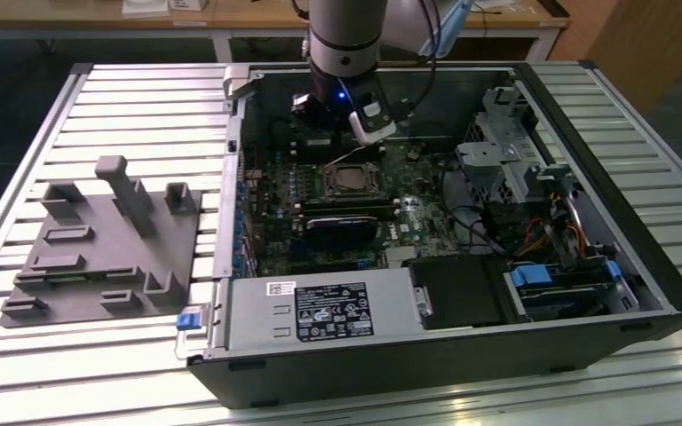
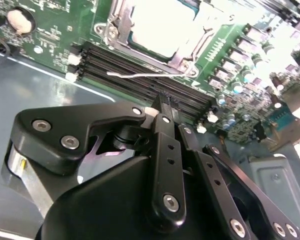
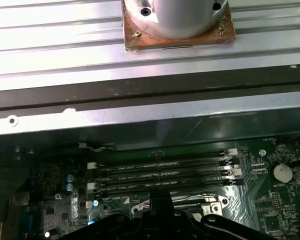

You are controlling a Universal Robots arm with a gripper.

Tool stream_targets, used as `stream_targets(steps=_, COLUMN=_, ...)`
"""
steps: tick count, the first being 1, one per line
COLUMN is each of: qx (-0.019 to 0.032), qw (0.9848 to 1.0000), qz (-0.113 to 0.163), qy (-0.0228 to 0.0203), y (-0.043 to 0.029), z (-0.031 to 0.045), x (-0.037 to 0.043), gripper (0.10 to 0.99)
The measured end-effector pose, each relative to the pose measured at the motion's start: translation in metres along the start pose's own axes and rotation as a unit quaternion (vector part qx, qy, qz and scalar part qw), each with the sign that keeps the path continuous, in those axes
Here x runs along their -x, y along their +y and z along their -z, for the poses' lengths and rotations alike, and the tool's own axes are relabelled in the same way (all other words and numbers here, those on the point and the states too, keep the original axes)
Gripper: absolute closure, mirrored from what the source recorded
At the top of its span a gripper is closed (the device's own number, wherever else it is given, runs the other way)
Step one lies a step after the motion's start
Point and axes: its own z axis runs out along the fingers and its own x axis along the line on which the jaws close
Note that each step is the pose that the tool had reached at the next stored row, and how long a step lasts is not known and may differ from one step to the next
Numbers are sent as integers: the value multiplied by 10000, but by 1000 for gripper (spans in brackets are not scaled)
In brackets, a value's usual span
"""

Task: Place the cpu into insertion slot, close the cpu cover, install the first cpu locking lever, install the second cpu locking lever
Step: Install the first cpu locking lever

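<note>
The cpu (image 2: 160, 22) is sitting in its socket on the motherboard, inside the open case on the slatted worktop (image 1: 139, 98). Its pale top shows through the window of the cpu cover (image 2: 121, 35), which lies flat around it. In the second wrist view the fingers (image 2: 165, 130) look pressed together with nothing held between them, though the angle's poor so I wouldn't swear to it. Their tip hangs over the memory slots (image 2: 140, 65), just beside the thin wire locking lever (image 2: 150, 75) that stands raised, angled out from the socket, and I can't see any contact between them.

Handling-wise, my take is that the chip is light and stiff but fragile underneath, so grab it by the edges only. The cover is thin sheet metal on a hinge, so it'd bend if forced. The lever looks like springy, slick steel wire, so I'd catch it at the hooked end rather than mid-span, or it'll skate off.
</note>
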Motion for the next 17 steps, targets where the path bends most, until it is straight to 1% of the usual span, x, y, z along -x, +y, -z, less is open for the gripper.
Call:
stream_targets(steps=4, qx=17, qw=9999, qz=39, qy=-133, y=-6, z=-22, x=0, gripper=980)
stream_targets(steps=5, qx=20, qw=9999, qz=47, qy=-160, y=-8, z=-29, x=0, gripper=980)
stream_targets(steps=6, qx=22, qw=9998, qz=52, qy=-177, y=-10, z=-36, x=0, gripper=980)
stream_targets(steps=8, qx=11, qw=9998, qz=53, qy=-184, y=-11, z=-39, x=1, gripper=980)
stream_targets(steps=10, qx=-19, qw=9998, qz=47, qy=-190, y=-12, z=-42, x=0, gripper=980)
stream_targets(steps=11, qx=-45, qw=9998, qz=43, qy=-195, y=-12, z=-43, x=0, gripper=980)
stream_targets(steps=13, qx=-129, qw=9997, qz=31, qy=-208, y=-9, z=-47, x=1, gripper=980)
stream_targets(steps=14, qx=-159, qw=9996, qz=28, qy=-212, y=-3, z=-51, x=0, gripper=980)
stream_targets(steps=15, qx=-176, qw=9996, qz=26, qy=-215, y=3, z=-57, x=0, gripper=980)
stream_targets(steps=17, qx=-179, qw=9996, qz=24, qy=-217, y=8, z=-72, x=1, gripper=980)
